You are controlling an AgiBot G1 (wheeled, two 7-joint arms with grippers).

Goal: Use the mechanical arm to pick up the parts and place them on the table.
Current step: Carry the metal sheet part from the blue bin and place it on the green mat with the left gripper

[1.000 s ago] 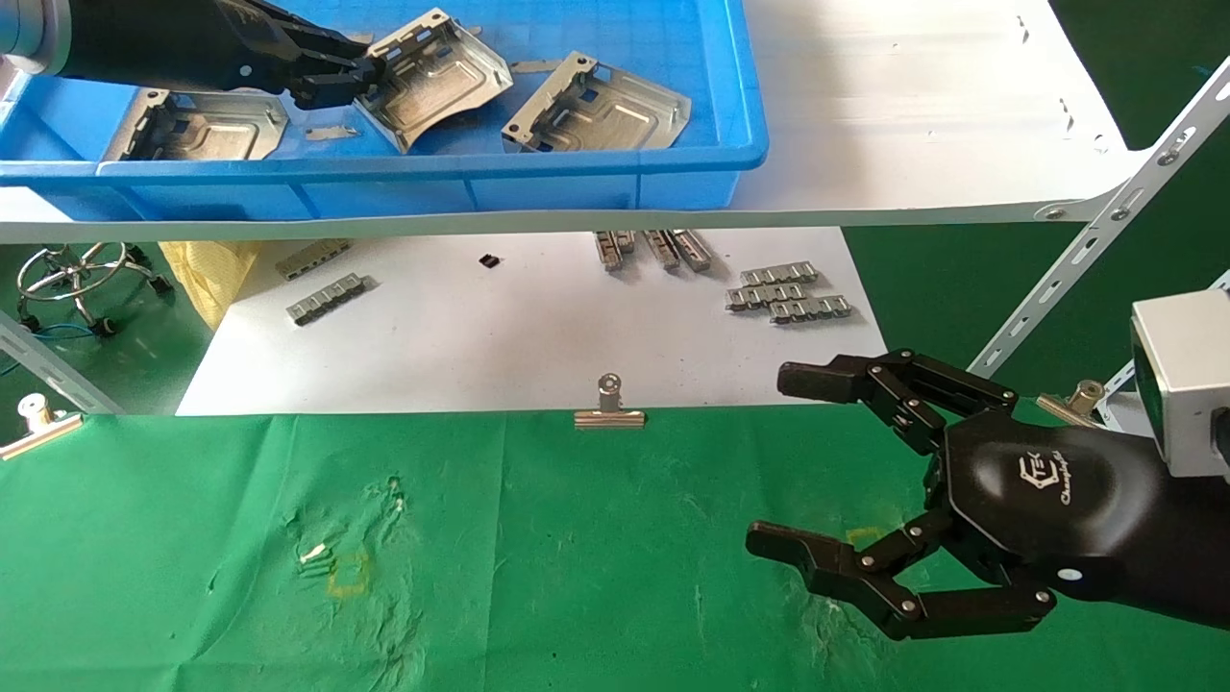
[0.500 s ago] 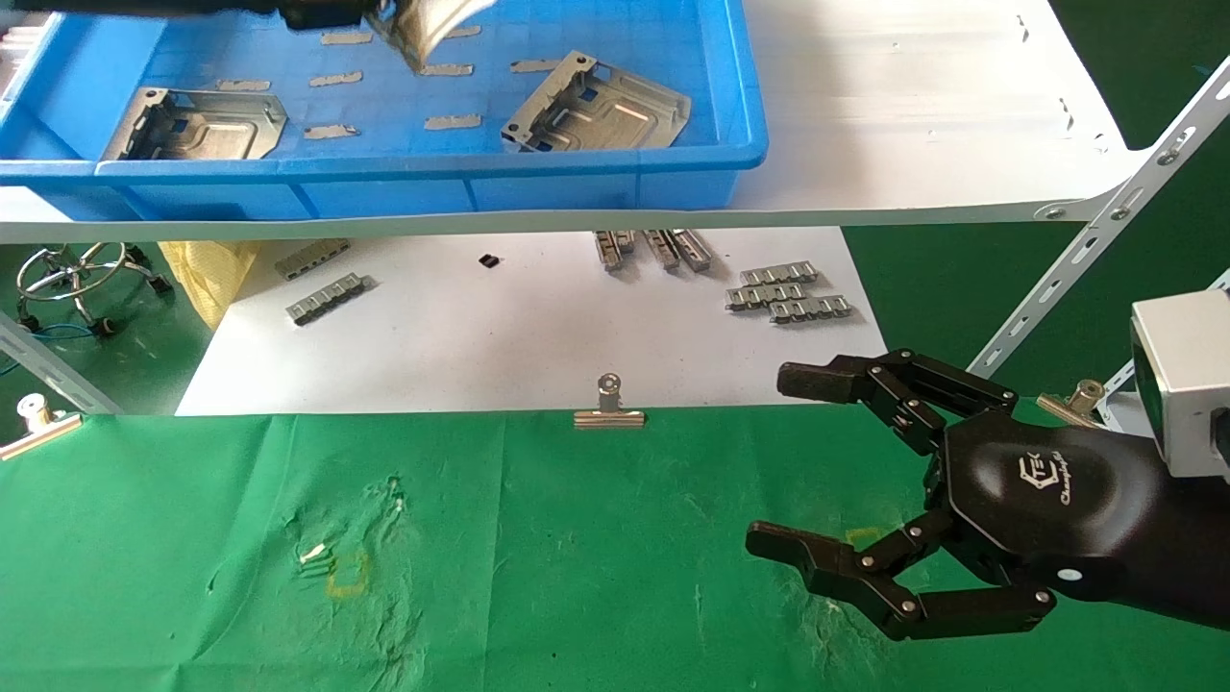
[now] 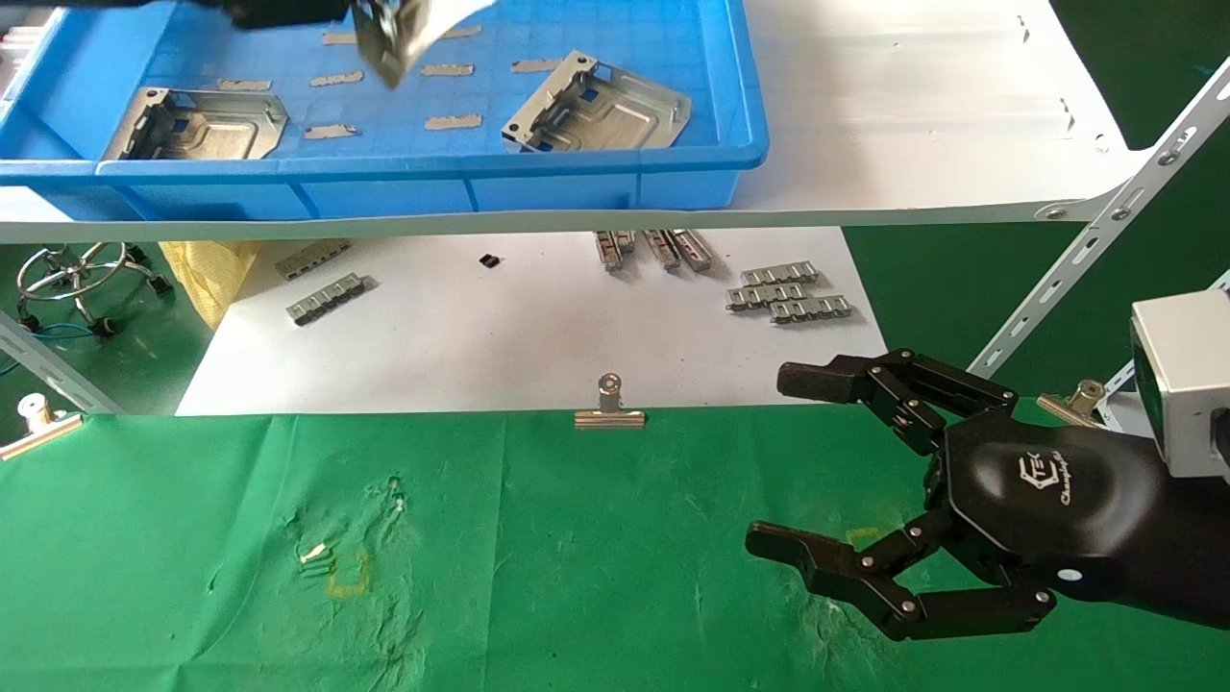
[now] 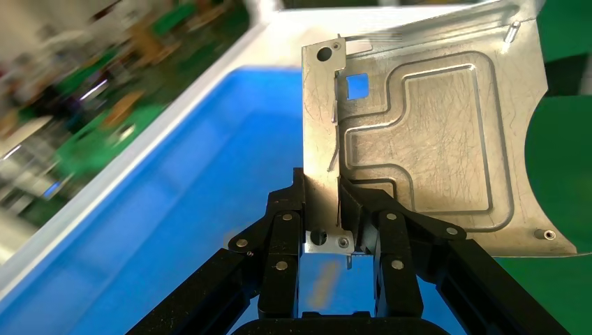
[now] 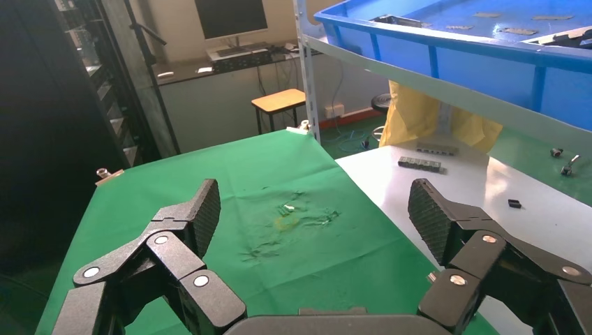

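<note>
The stamped sheet-metal part [image 4: 426, 139] hung above the blue bin [image 3: 577, 173], pinched by its folded edge in the left gripper [image 4: 328, 209]; the green table [image 3: 538, 557] lay well below and nearer, where the right gripper [image 3: 817, 471] hovered spread wide and empty

Blue bin [image 3: 615, 183], faint grid pattern on floor. Silvery grey plate [image 4: 433, 139] with fine scratches, held in glossy black left gripper [image 4: 338, 241]. Two more silvery plates [image 3: 596, 106] in bin, among tan strips [image 3: 452, 122]. Tabletop [image 3: 577, 577] bright green (pale scuffed spots). Right gripper [image 3: 802, 471] black, white logo; silver-grey wrist [image 3: 1182, 384].
</note>
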